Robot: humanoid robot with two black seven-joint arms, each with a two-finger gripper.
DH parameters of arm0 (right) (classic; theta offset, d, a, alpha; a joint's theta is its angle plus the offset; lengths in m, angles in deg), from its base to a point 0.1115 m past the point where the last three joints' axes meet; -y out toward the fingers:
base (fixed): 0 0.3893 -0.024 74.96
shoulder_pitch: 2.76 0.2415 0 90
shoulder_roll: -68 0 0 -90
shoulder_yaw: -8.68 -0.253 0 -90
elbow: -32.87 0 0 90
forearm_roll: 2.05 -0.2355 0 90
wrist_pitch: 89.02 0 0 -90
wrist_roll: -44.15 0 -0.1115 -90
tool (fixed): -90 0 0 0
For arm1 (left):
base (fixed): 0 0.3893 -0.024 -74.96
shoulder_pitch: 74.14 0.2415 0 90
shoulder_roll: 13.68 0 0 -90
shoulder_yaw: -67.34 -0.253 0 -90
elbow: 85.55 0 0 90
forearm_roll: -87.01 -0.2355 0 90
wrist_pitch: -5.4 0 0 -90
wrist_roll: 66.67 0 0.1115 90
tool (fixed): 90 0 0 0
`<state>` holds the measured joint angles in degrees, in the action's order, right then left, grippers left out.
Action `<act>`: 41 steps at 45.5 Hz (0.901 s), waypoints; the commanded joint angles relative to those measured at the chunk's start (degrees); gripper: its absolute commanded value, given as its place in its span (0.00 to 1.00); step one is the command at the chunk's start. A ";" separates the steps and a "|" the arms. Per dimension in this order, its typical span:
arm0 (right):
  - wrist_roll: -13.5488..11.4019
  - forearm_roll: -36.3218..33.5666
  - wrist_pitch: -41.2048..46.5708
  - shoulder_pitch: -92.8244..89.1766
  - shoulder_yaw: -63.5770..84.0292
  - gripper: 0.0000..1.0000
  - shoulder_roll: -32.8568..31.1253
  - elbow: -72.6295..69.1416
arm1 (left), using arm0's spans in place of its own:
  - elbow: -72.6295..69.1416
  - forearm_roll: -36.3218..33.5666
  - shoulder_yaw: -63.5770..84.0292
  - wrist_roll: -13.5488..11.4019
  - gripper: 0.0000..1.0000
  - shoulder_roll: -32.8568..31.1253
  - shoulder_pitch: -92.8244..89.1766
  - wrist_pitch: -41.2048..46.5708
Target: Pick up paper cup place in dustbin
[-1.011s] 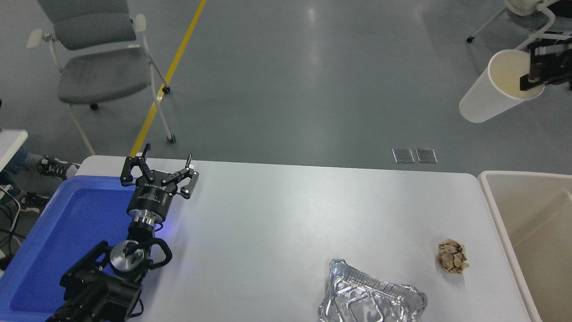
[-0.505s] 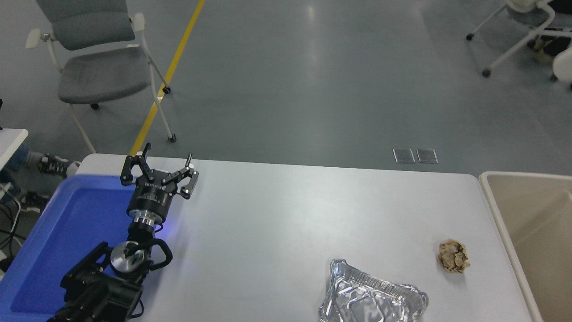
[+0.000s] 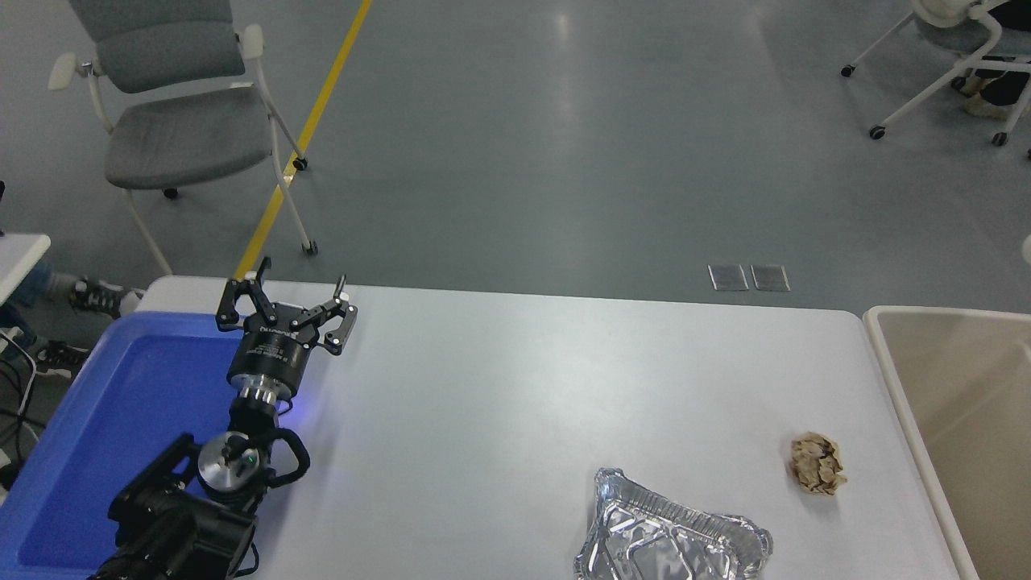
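Observation:
The paper cup is out of view, and so is my right arm. A small white sliver [image 3: 1028,250] shows at the right edge above the dustbin; I cannot tell what it is. The dustbin [image 3: 950,313] is a large beige bin standing off the table's right end, cut off by the picture's edge, and what shows of its inside looks bare. My left gripper [image 3: 290,292] is parked at the lower left over the rim of the blue tray, open, with nothing between its fingers.
A blue tray [image 3: 121,419] lies on the table's left end. A crumpled brown paper ball [image 3: 816,463] lies near the dustbin, and a crinkled foil tray [image 3: 668,536] sits at the front edge. A grey chair [image 3: 185,129] stands beyond the table, far left.
One second ago my right gripper held the paper cup at the upper right. It has since moved out past the right edge. The left arm has not moved.

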<state>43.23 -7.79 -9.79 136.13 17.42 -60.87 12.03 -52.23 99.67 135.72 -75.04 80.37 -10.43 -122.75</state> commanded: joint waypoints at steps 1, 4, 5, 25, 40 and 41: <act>0.14 -1.02 -0.74 -14.17 -15.42 0.00 13.20 18.64 | 0.00 -0.01 -0.01 0.02 0.99 0.00 0.01 0.00; 0.22 -1.02 -0.83 -15.93 -17.35 0.00 13.73 18.91 | 0.00 -0.01 -0.01 0.02 0.99 0.00 0.01 0.00; 0.22 -1.02 -0.83 -16.28 -18.14 0.00 13.82 18.82 | 0.00 -0.01 -0.01 0.02 0.99 0.00 0.01 0.00; 0.58 -0.94 -1.62 -19.01 -20.08 0.05 16.20 19.26 | 0.00 -0.01 -0.01 0.02 0.99 0.00 0.01 0.00; 0.66 -0.67 -1.18 -16.64 -18.94 1.00 16.28 19.26 | 0.00 -0.01 -0.01 0.10 0.99 0.00 0.01 0.00; 0.66 -0.58 -1.00 -16.20 -18.94 1.00 16.28 19.17 | 0.00 -0.01 -0.09 0.02 0.99 0.00 0.01 0.00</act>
<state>43.82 -8.67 -11.17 118.16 -1.74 -44.88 31.01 -52.24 99.66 135.72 -75.02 80.36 -10.42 -122.75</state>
